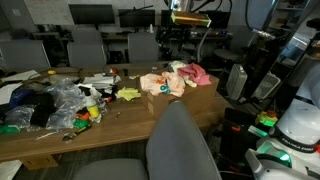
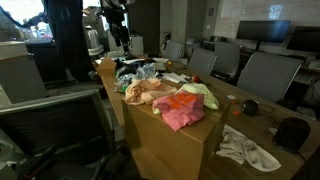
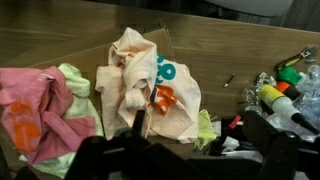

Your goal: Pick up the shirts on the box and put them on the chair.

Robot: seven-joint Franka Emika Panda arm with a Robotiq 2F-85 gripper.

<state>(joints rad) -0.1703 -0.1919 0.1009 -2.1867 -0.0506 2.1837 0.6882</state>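
Note:
A cream shirt with orange and blue print point(image 3: 140, 85) lies crumpled on the cardboard box top point(image 2: 170, 140); it shows in both exterior views point(image 1: 160, 85) point(image 2: 150, 93). Beside it lies a pink shirt point(image 3: 35, 115) point(image 1: 197, 73) point(image 2: 183, 110) on a light green one point(image 2: 203, 93). My gripper point(image 3: 200, 140) hangs well above the shirts, open and empty, its dark fingers at the bottom of the wrist view. It shows small and high in both exterior views point(image 1: 175, 40) point(image 2: 122, 38). A grey chair point(image 1: 185, 145) stands at the near side of the surface.
A heap of plastic bags, bottles and small toys point(image 1: 60, 100) point(image 3: 285, 85) covers one end of the surface. A white cloth point(image 2: 245, 148) and a black object point(image 2: 292, 132) lie on the same table as the box. Office chairs point(image 2: 265, 72) stand around.

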